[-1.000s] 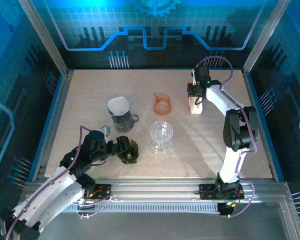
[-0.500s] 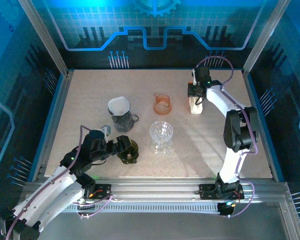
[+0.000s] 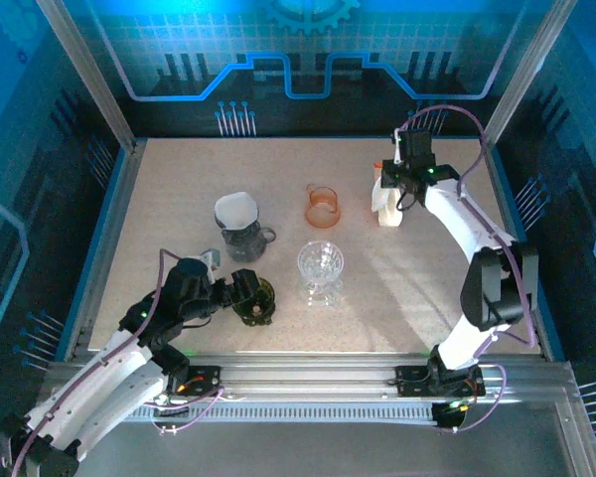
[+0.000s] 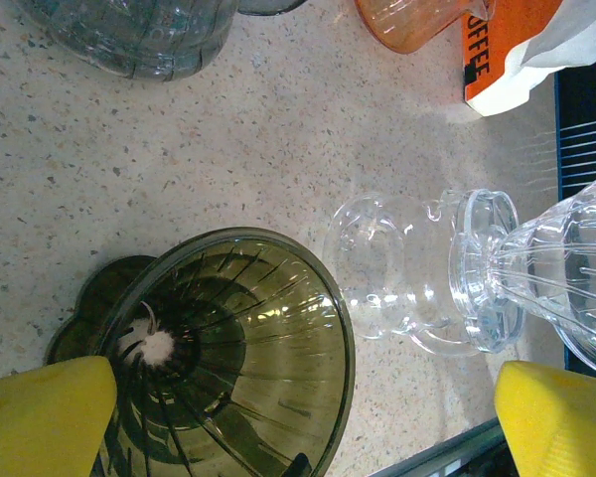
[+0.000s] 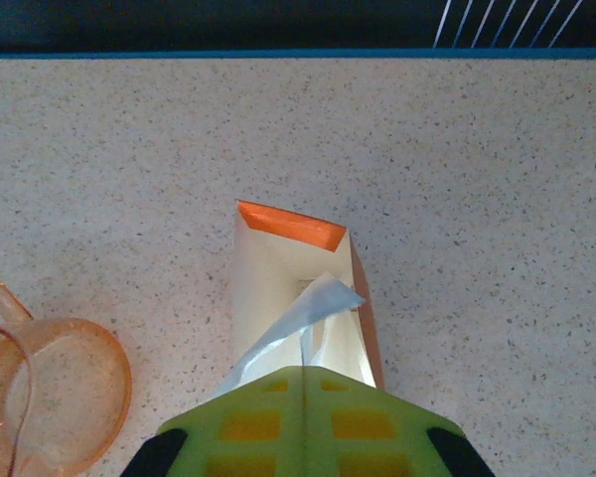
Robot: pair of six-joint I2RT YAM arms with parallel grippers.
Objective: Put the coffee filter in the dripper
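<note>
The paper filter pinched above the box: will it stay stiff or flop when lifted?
Probably floppy: the filter is a thin sheet, creased and bent where the right gripper pinches it. Likely very light, so it may flutter. The narrow upright box could tip if the paper drags on it.

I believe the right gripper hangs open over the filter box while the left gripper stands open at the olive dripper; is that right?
No: the right wrist view shows the right gripper shut on a filter over the filter box. The left gripper stands open at the olive dripper.
</note>
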